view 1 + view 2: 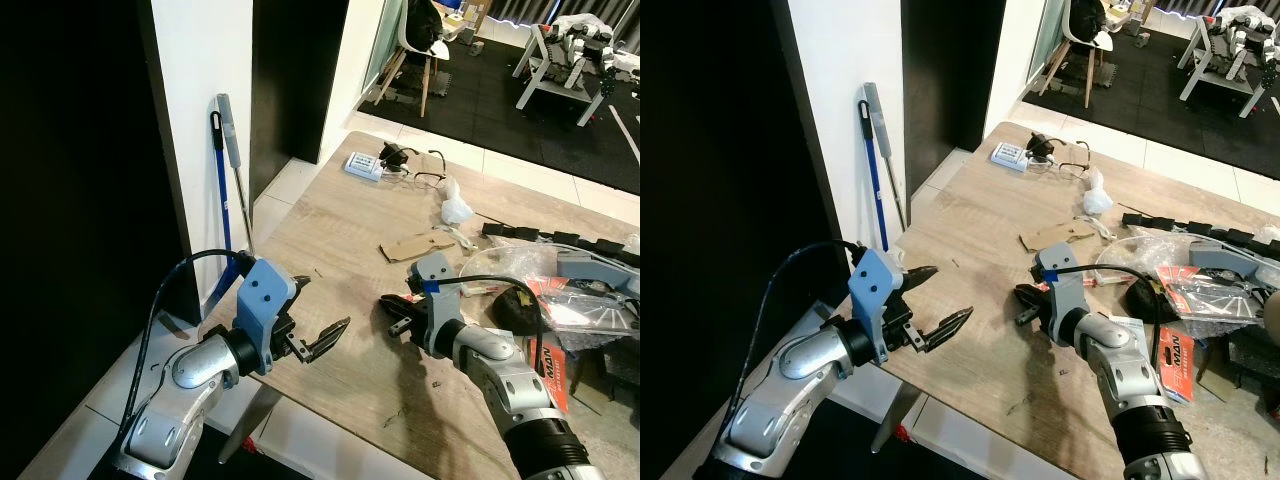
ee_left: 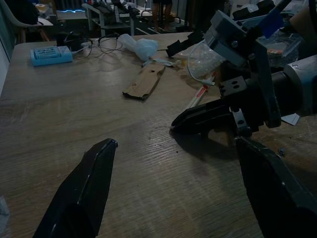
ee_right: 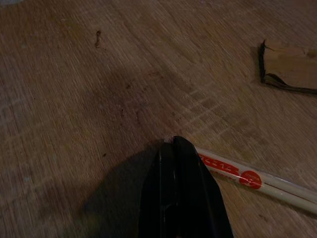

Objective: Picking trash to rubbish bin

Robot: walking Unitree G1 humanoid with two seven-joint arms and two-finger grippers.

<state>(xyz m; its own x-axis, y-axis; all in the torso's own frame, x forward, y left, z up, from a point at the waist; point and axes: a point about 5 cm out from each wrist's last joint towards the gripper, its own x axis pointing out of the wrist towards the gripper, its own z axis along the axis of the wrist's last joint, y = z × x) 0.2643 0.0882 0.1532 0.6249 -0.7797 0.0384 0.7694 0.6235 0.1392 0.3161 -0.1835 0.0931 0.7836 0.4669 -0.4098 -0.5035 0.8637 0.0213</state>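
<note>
Head views read bright and sharp for me; daylight on the pale floor tiles (image 1: 300, 180) and wooden table (image 1: 330, 260). Far left is a black, unlit mass. Soft shadow sits under the right gripper (image 1: 392, 315). Both wrist views are dim and brownish; I see near fingers (image 2: 84, 193) blurred, tabletop grain fairly crisp. No glare.

bare wooden table (image 1: 330, 240) between hands, clutter pile (image 1: 560, 290) crowding robot's right
</note>
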